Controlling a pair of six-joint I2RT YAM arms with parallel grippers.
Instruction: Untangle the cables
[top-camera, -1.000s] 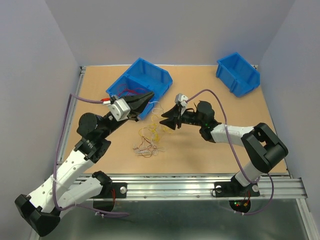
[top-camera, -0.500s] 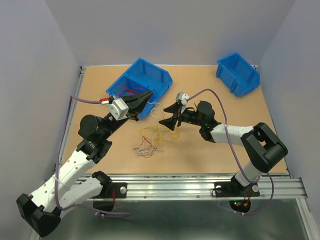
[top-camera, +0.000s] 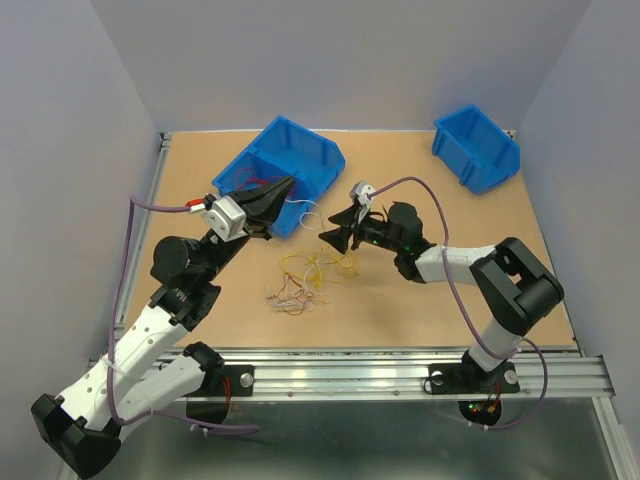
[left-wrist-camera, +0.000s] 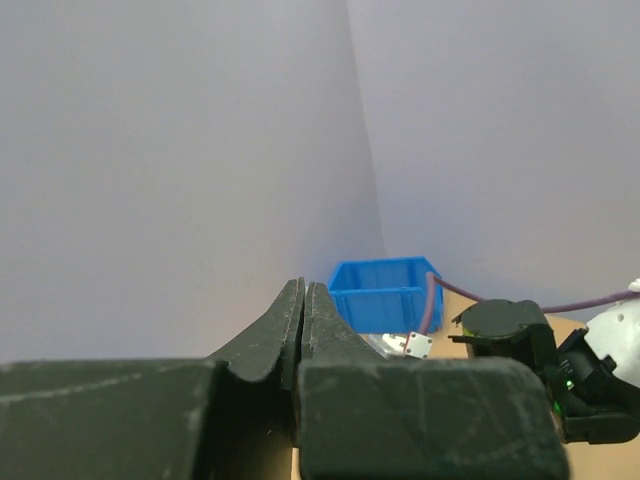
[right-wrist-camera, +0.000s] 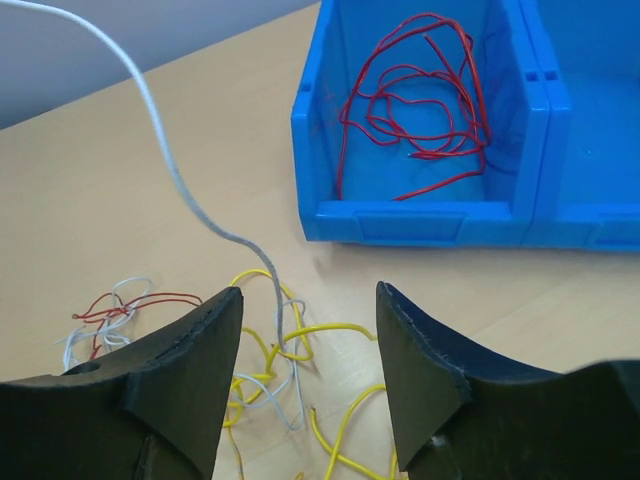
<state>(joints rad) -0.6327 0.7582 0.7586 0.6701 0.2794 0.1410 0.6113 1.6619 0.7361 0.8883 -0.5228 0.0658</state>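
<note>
Partly untangled: red cables (right-wrist-camera: 420, 100) sorted into blue bin (right-wrist-camera: 420, 225).
Yellow-white tangle (right-wrist-camera: 300, 345) and red-white bunch (right-wrist-camera: 110, 315) left on bench (top-camera: 420, 310); right claw (right-wrist-camera: 310, 290) held open above tangle, left claw (top-camera: 288, 184) closed over bin.

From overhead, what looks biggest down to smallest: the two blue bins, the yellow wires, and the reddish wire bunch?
1. left bin
2. right bin
3. yellow wires
4. reddish wire bunch
</note>
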